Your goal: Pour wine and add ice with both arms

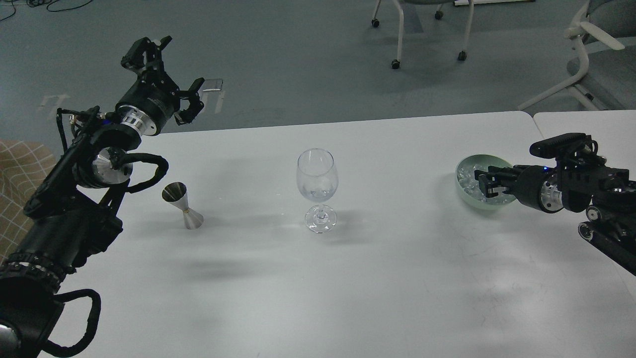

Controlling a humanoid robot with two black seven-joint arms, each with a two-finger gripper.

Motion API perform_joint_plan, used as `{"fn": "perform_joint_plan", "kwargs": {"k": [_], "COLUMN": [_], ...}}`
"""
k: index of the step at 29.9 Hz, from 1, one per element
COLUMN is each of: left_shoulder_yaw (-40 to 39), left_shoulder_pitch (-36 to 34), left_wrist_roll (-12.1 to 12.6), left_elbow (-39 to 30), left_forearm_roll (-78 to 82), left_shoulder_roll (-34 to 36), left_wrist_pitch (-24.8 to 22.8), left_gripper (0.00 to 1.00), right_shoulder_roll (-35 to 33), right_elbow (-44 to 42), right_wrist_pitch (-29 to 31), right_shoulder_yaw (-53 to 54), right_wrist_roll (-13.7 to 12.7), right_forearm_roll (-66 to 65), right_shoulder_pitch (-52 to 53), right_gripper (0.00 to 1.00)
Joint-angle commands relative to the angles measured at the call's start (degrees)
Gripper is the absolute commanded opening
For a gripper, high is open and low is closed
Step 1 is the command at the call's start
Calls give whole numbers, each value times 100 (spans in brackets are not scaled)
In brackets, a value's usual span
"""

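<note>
Wide bare table ahead of us

Our front edge lies open; only the wine glass mid-table, the jigger toward the left edge and the ice bowl near the right edge obstruct.

A wide, smooth white table with a rounded far corner carries everything here. Just beside its right edge, a second white tabletop butts against it along a thin seam. Three things stand directly on the main surface, well apart from one another. Toward the left stands a small silver metal double-cone jigger, upright. Near the middle is a clear stemmed wine glass, upright. Toward the right edge sits a pale green round bowl holding a heap of small clear glassy ice cubes.
</note>
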Motion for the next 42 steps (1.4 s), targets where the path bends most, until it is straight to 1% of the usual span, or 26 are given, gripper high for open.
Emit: {"fn": "perform_joint_plan", "kwargs": {"k": [1, 4, 5, 6, 16, 19, 21, 27, 29, 33, 39, 42], "left_shoulder_yaw": [0, 0, 0, 0, 0, 0, 0, 0, 0, 0, 0, 0], "left_shoulder_pitch": [0, 0, 0, 0, -9, -9, -18, -9, -17, -18, -18, -18], "left_wrist_roll": [0, -8, -8, 0, 0, 0, 0, 0, 0, 0, 0, 0], "left_elbow": [-2, 6, 6, 6, 6, -2, 6, -2, -2, 6, -2, -2], "left_forearm_roll": [0, 9, 9, 9, 9, 9, 9, 9, 9, 9, 9, 9], "left_shoulder_roll": [8, 8, 8, 8, -10, -1, 8, -19, -19, -19, -36, -36], "left_wrist_pitch": [-9, -9, -9, -9, 0, 0, 0, 0, 0, 9, 26, 26], "left_gripper": [98, 98, 98, 98, 98, 98, 98, 98, 98, 98, 98, 98], "right_shoulder_roll": [1, 1, 1, 1, -43, -253, -508, -957, -1071, -1063, -1001, -826], "right_elbow": [0, 0, 0, 0, 141, 299, 527, 1054, 1378, 1775, 2443, 2838], "right_wrist_pitch": [10, 10, 10, 10, 1, 1, 10, 27, 159, 221, 230, 238], "right_shoulder_yaw": [0, 0, 0, 9, 53, 70, 70, 114, 114, 114, 97, 70], "right_wrist_roll": [0, 0, 0, -8, -26, -35, -35, -35, -61, -123, -333, -457], "right_forearm_roll": [1, 1, 1, 10, 54, 80, 97, 255, 335, 335, 326, 317], "right_shoulder_pitch": [18, 27, 27, 27, 70, 219, 369, 668, 878, 1134, 1318, 1371], "right_gripper": [23, 15, 15, 11, 11, 12, 12, 12, 12, 11, 11, 11]}}
